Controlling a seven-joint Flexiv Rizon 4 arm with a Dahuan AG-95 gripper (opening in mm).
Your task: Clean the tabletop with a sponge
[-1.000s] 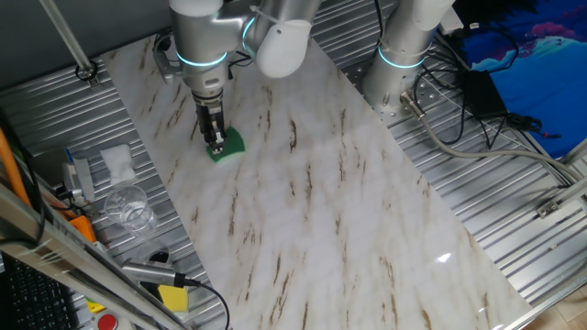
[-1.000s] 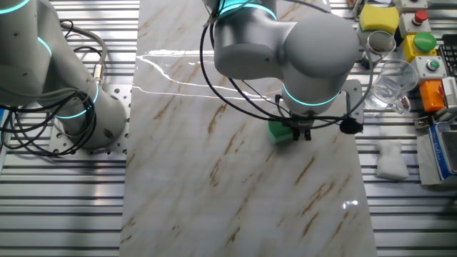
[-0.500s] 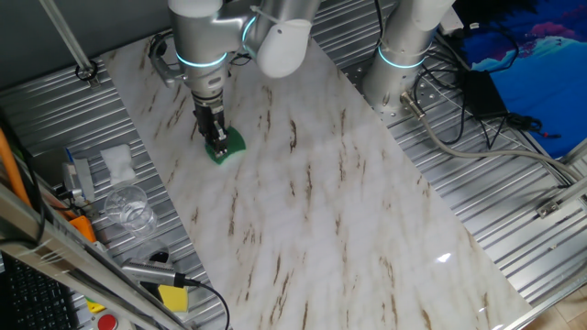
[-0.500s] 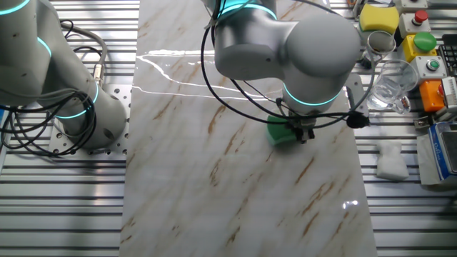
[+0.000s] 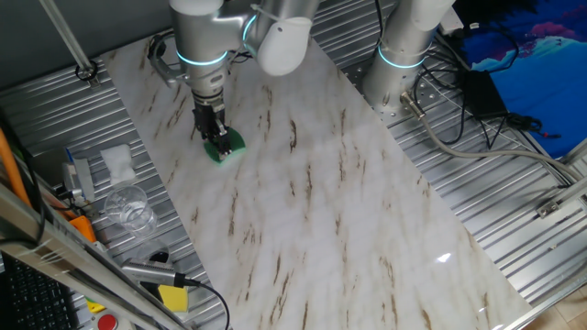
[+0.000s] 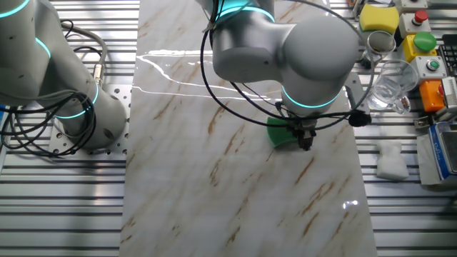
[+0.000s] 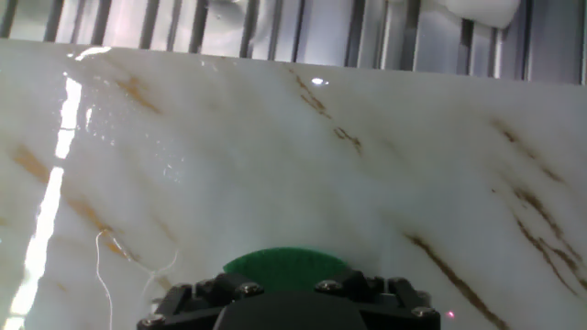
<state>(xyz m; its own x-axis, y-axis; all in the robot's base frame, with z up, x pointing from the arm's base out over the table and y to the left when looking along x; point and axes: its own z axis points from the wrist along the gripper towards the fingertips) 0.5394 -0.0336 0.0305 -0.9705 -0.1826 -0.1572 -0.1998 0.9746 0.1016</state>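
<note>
The green sponge (image 5: 227,146) lies flat on the white marble-look tabletop (image 5: 321,202), near its far left part. My gripper (image 5: 218,141) points straight down and is open at the sponge, a little above the slab. In the other fixed view the sponge (image 6: 279,133) shows just left of the gripper (image 6: 302,137), near the tabletop's (image 6: 235,178) right edge. In the hand view only the sponge's rounded green top (image 7: 284,261) shows above the gripper's black body; the fingertips are hidden.
Ribbed silver metal surrounds the slab. Left of it lie a white crumpled tissue (image 5: 117,162), a clear glass (image 5: 128,206) and a yellow block (image 5: 172,298). A second robot base (image 5: 399,64) with cables stands at the far right.
The gripper's wrist has turned a little and its jaws have opened, and the sponge has shifted slightly on the slab. Nothing else has moved.
</note>
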